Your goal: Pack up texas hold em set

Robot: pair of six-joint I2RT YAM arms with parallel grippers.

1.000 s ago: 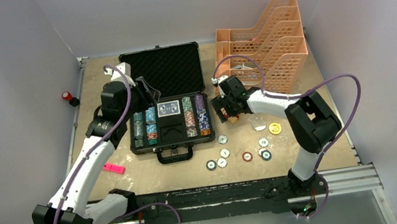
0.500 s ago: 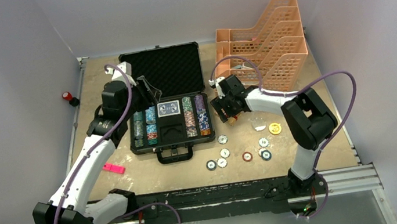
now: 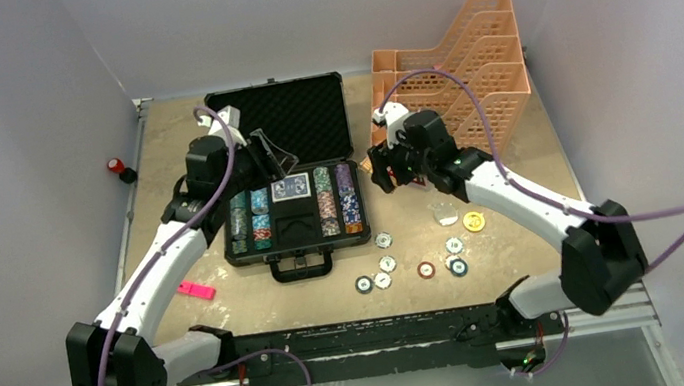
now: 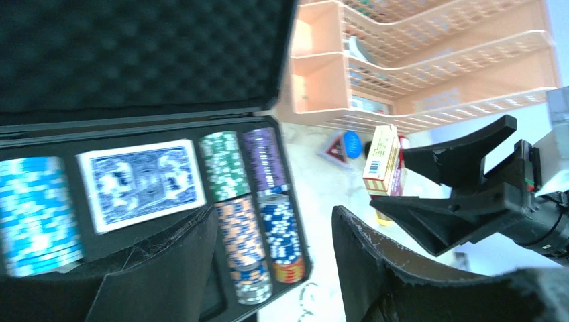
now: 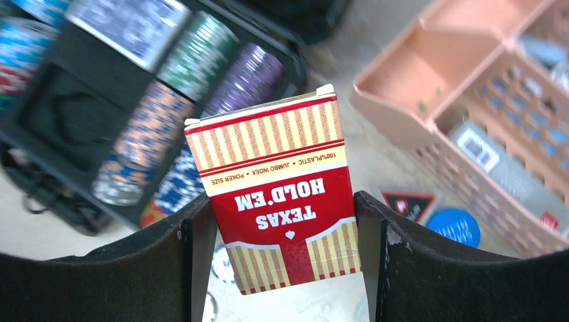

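The red Texas Hold'em card deck point(image 5: 268, 154) was clamped upright between my right jaws. It hung just off the right edge of the open black briefcase point(image 3: 279, 121), between the case and the peach tray rack point(image 3: 461, 65). The case lay flat on the tabletop point(image 3: 234, 314) with its foam-lined lid thrown back and its handle point(image 3: 302, 264) toward my bases. Inside, a blue-backed deck point(image 3: 290, 187) lay in its slot with rows of poker chips point(image 3: 336, 199) on either side. My left jaws hung spread apart, gripping nothing, over the rear left part of the case. Loose chips point(image 3: 424, 269) lay scattered in front and to the right of the case, with a yellow round dealer button point(image 3: 473, 221) just behind them. A pink marker point(image 3: 195, 289) lay apart, off the case's front left corner.
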